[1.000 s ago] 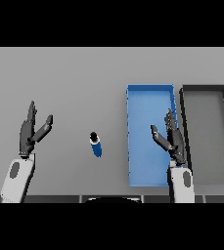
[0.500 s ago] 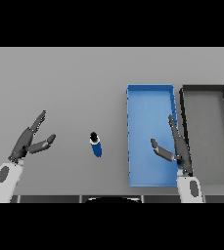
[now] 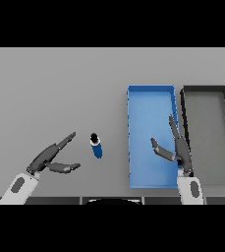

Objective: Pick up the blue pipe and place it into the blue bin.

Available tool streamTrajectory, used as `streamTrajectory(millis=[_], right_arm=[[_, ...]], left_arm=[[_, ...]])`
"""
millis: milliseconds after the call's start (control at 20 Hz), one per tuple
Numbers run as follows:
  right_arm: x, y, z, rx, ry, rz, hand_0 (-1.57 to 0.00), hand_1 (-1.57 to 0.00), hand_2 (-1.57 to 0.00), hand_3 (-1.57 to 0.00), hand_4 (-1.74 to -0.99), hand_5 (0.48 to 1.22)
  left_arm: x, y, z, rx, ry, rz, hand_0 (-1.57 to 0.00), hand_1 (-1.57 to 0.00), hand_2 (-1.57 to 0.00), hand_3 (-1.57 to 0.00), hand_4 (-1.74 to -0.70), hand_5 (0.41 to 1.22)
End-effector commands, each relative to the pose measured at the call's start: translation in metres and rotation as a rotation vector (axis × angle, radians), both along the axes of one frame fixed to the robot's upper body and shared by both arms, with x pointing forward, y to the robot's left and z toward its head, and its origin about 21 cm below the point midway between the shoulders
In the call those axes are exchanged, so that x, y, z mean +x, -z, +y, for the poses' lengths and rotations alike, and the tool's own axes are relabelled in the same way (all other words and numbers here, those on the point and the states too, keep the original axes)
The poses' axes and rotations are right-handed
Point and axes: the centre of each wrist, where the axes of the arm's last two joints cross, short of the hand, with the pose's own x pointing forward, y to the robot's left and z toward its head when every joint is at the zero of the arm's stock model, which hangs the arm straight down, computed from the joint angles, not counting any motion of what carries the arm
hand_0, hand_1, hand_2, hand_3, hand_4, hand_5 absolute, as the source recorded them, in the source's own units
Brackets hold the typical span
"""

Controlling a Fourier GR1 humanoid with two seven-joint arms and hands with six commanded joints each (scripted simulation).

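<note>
At the lower left of the frame the left hand [image 3: 49, 160] extends its straight, open fingers [image 3: 67, 140] toward the upper right, with the thumb [image 3: 65, 168] spread below them; nothing is held. At the lower right the right hand [image 3: 179, 150] is raised over the near right part of the blue bin [image 3: 150, 92], its fingers straight and open, its thumb pointing to frame left, and it too holds nothing. The blue pipe [image 3: 97, 146] stands upright on the grey surface [image 3: 50, 88] at centre frame, just right of the left fingertips and apart from them, and left of the bin's left wall. Its long axis is upright, the dark capped end on top. The left hand appears the nearer of the two to the pipe; a grasp would probably call for a short reach to the right, closing across the pipe's narrow width. Beyond and right of the blue bin stands a black bin [image 3: 206, 89], side by side with it. No brand, label or writing can be read on any object.
</note>
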Motion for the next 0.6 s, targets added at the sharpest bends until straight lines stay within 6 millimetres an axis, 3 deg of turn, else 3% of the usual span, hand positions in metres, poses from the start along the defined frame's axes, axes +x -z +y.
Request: streamTrajectory(millis=[0, 500, 550], right_arm=[[-0.002, 0.001, 0.001, 0.001, -0.007, -0.007, 0.00, 0.00, 0.00, 0.00, -1.195, 0.617], [-0.005, -0.001, 0.001, 0.004, 0.008, 0.008, 0.00, 0.00, 0.00, 0.00, -1.205, 0.625], [-0.007, 0.000, -0.002, 0.003, 0.017, 0.011, 0.00, 0.00, 0.00, 0.00, -1.210, 0.631]], left_arm=[[0.002, 0.004, -0.008, 0.002, 0.015, 0.006, 0.00, 0.00, 0.00, 0.00, -1.14, 0.455], [0.023, 0.030, -0.077, -0.090, 0.057, -0.007, 0.00, 0.00, 0.00, 0.00, -1.14, 0.460], [0.028, 0.030, -0.075, -0.092, 0.060, -0.015, 0.00, 0.00, 0.00, 0.00, -1.13, 0.459]])
